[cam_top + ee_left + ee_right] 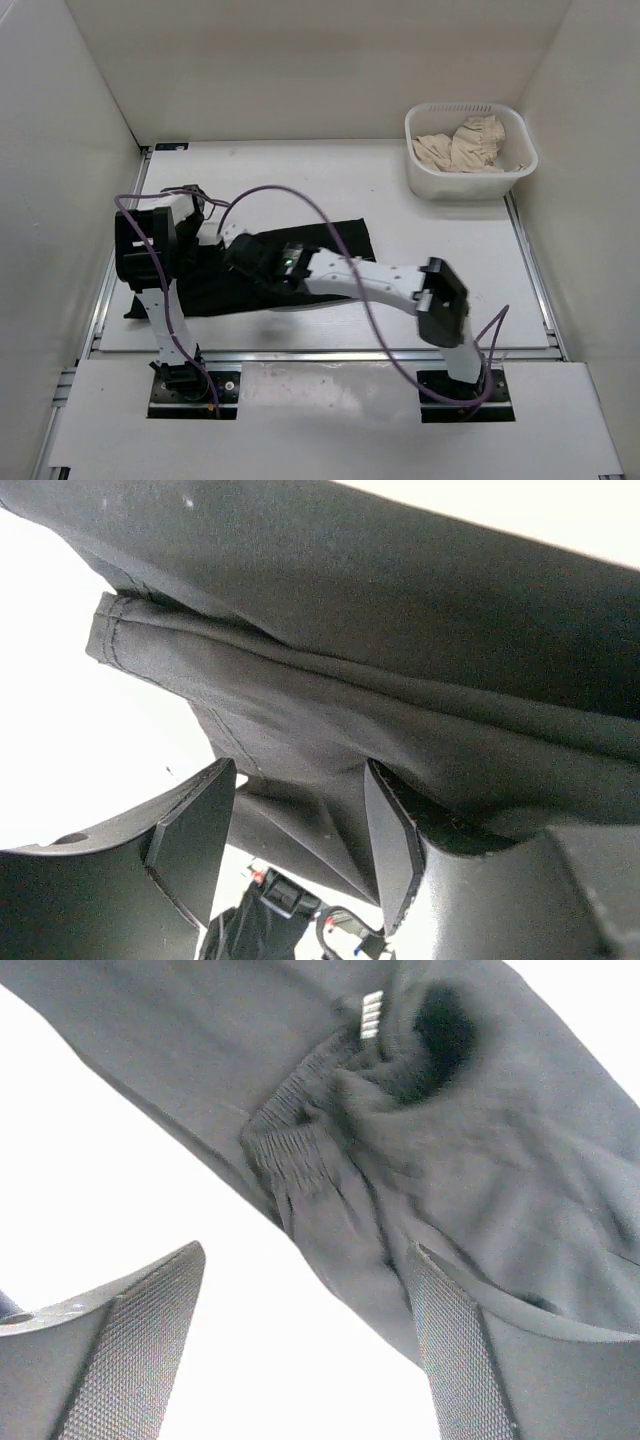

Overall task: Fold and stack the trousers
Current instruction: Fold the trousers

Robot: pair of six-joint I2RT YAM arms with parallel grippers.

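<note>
The black trousers (340, 237) lie flat across the middle-left of the white table, partly covered by both arms. My left gripper (220, 240) is low over their left part. In the left wrist view it (290, 840) is open, with a fold of black fabric (330, 730) running between the spread fingers. My right gripper (247, 262) reaches in from the right over the same area. In the right wrist view it (300, 1350) is open. Its right finger (455, 1360) is in the air above the trousers' edge just below the elastic waistband (295, 1140), and its left finger is over bare table.
A white basket (470, 185) stands at the back right with a beige cloth garment (460, 145) in it. White walls enclose the table on three sides. Purple cables loop over both arms.
</note>
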